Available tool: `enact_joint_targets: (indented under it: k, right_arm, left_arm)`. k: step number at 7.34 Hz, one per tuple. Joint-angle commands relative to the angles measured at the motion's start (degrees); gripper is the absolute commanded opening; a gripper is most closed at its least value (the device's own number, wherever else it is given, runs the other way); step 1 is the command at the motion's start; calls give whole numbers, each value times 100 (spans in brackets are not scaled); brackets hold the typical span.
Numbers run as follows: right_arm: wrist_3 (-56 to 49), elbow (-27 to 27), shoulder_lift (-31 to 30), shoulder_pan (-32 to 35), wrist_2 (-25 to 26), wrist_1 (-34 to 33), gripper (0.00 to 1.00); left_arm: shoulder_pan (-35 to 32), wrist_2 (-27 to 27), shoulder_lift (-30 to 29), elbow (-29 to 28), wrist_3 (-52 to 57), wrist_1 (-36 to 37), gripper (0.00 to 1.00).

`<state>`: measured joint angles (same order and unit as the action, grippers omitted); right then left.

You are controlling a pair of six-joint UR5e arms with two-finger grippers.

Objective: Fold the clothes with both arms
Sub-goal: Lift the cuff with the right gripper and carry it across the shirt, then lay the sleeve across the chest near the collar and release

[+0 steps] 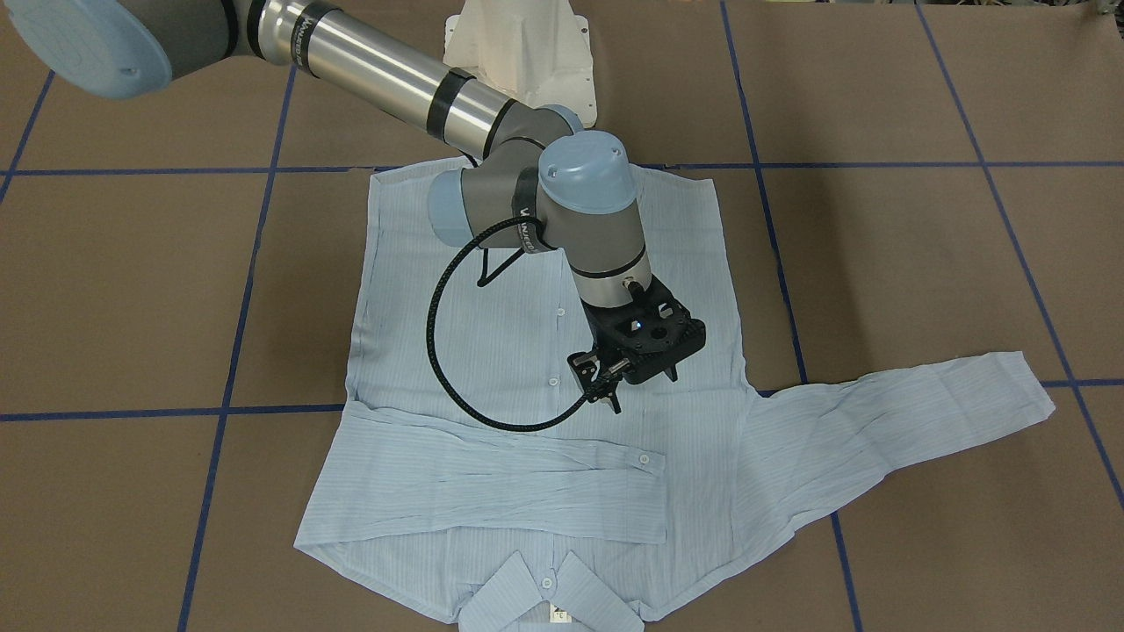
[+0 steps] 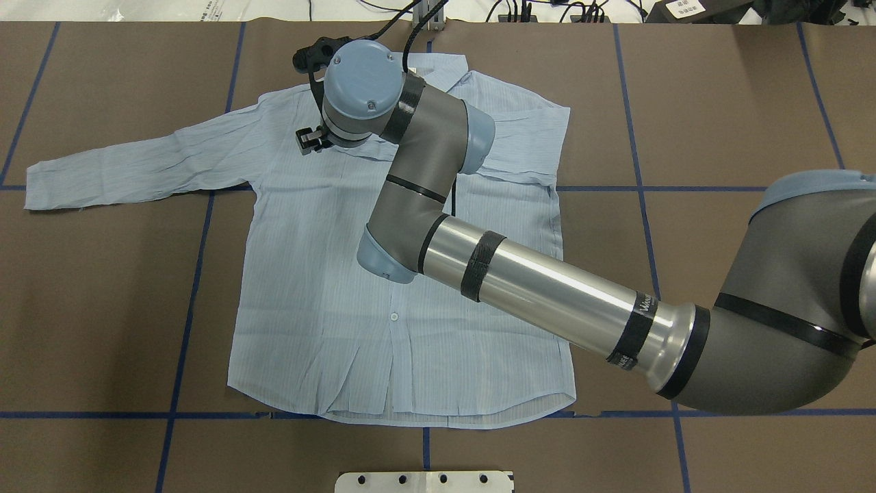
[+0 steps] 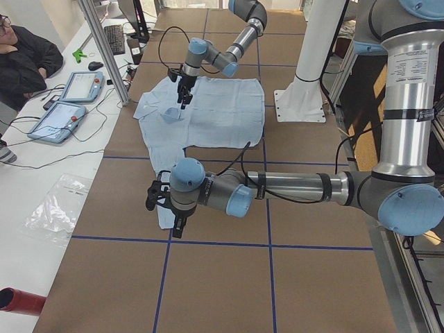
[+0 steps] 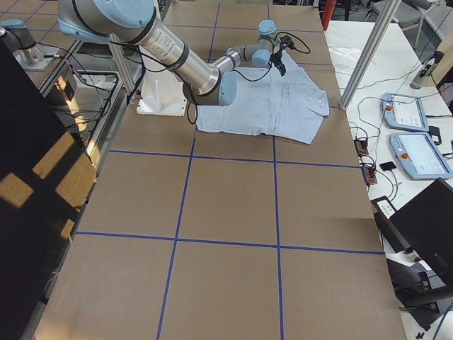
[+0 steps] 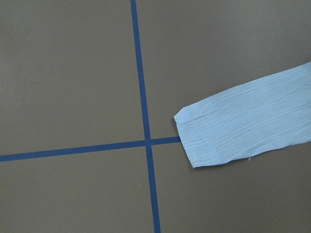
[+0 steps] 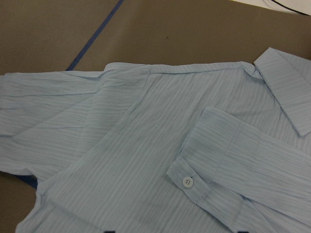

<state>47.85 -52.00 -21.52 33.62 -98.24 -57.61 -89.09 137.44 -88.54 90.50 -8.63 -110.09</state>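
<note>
the shirt (image 1: 492,351) lies flat on the bench (image 1: 878,263), one sleeve (image 1: 492,474) folded across its chest — the right tool (image 1: 645,386) hangs wide open and empty above it, the left tool (image 3: 176,229) too far off to judge — so a shallow pinch could drop the thin outstretched sleeve (image 1: 922,404) mid-fold.

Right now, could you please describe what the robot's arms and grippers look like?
The right arm and left arm are jointed grey-and-silver tubes with light blue joint caps and black bands; a black cable loops at each wrist. The right gripper and left gripper are black.
</note>
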Motion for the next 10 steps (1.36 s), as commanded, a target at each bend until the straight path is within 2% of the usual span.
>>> enact_joint_targets:
  k: [1,3,4,5,7,8,9,10]
  right_arm:
    - [416,-12,-1,-5,-20,-22,100]
    - [934,-291,-71,152,-325,-170,100]
    - [971,-833,-306,293,-580,-772,100]
    - [937,-1239,-378,399,-730,-1370,100]
    - [910,-1767,-405,662,-1037,-2653,100]
    - [910,-1813,-423,872,-1379,-2902,100]
    - [893,-1831,-466,1101,-1748,-3227,100]
    - [823,-2093,-641,1251,-1917,-3508,100]
  left_arm:
    - [24,-16,-14,-41,-497,-396,100]
    - [346,-68,-14,-41,-1172,-809,100]
    - [610,-234,-6,-41,-2064,-1360,100]
    - [1169,-749,64,-41,-3143,-2096,100]
    - [2129,-1821,82,-49,-4694,-2551,99]
    - [2507,-2409,143,-50,-5075,-2622,99]
    - [2659,-2781,152,-171,-5235,-2683,99]
    - [2669,-2967,153,-538,-5289,-3102,99]
